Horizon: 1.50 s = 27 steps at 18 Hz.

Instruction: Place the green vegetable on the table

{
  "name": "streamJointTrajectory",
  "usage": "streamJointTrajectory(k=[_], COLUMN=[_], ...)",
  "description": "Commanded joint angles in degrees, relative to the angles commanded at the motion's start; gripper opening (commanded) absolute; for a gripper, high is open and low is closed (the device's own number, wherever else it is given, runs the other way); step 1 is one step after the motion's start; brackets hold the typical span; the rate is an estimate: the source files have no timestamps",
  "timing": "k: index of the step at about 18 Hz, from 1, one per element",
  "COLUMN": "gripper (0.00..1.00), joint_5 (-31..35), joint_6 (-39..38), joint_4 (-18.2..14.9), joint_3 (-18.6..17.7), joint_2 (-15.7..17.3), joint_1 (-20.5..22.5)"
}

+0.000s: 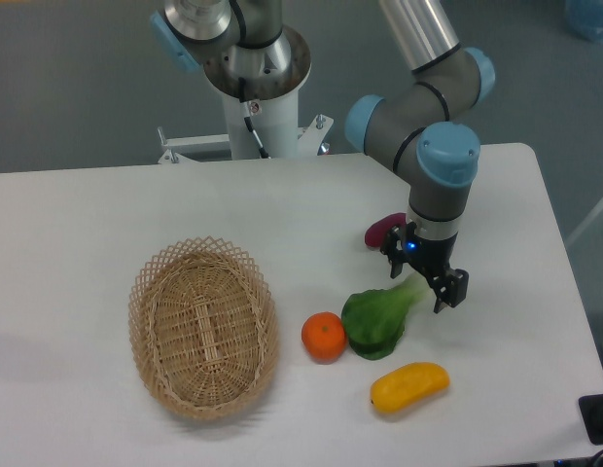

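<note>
Gripper (425, 282) apparently open above green vegetable (379, 317) stem.

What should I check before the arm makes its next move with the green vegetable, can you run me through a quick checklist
1. Green vegetable lies flat on the table, outside the basket: ok.
2. Gripper is free of the vegetable: ok; the fingers are above the pale stem tip.
3. Jaws are open: ok.
4. Vegetable is apart from its neighbours: not ok; its leaves touch or nearly touch the orange.
5. Yellow fruit is out of the gripper's way: ok, it lies nearer the front edge, apart from the gripper.
6. Purple vegetable behind the wrist: partly hidden by the arm, so clearance cannot be told.
</note>
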Motion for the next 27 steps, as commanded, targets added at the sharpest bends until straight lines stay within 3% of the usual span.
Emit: streamJointTrajectory(k=[6,16,19,27], gripper=[1.0,1.0,1.0,1.0], joint_5=[0.4,1.1,2.7,2.6], joint_6=[0.0,0.9,1.8,11.1], joint_4=[-1.7,-19.7,-22.6,-26.5], joint_3=[5.6,15.1,15.6,14.9], joint_2=[1.4,4.4,5.8,7.9], joint_1=[-0.3,0.4,1.8,6.4])
